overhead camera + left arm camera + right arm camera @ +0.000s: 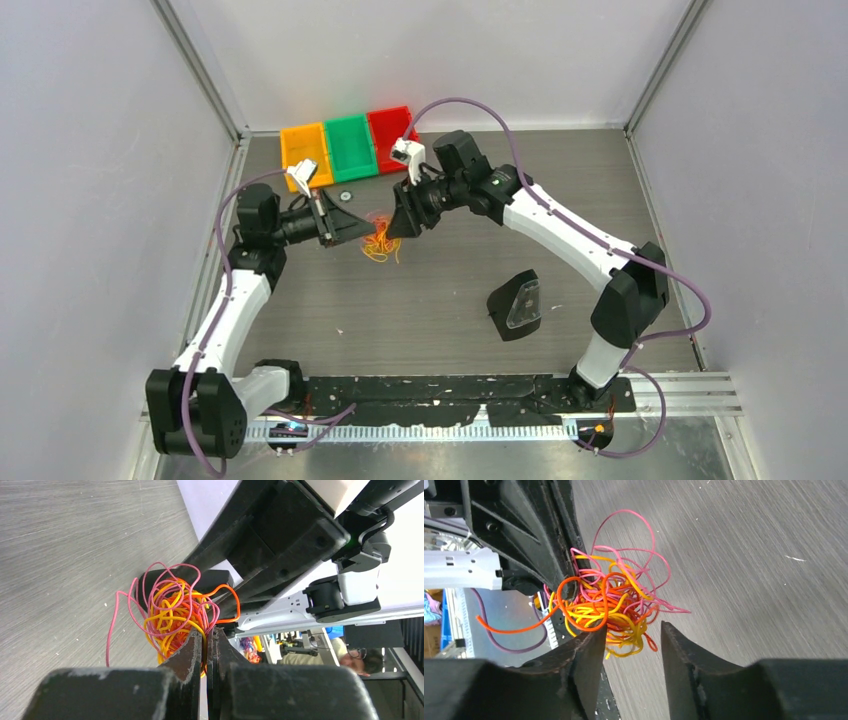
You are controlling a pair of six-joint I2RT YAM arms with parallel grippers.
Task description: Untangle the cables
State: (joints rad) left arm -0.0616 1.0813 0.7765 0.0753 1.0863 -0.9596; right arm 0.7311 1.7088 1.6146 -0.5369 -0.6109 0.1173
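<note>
The cables are a small knot of thin pink, orange and yellow wires held well above the table between the two grippers. My left gripper is shut on the cables, with a yellow strand pinched between its fingertips. My right gripper faces it from the other side and is open. The cables sit at its fingertips, a few loops hanging into the gap beside its left finger, none pinched. From above, the left gripper and right gripper nearly meet tip to tip.
Orange, green and red bins stand in a row at the back of the table. A small ring lies behind the grippers. A black part with a clear cover lies to the right. Walls close three sides.
</note>
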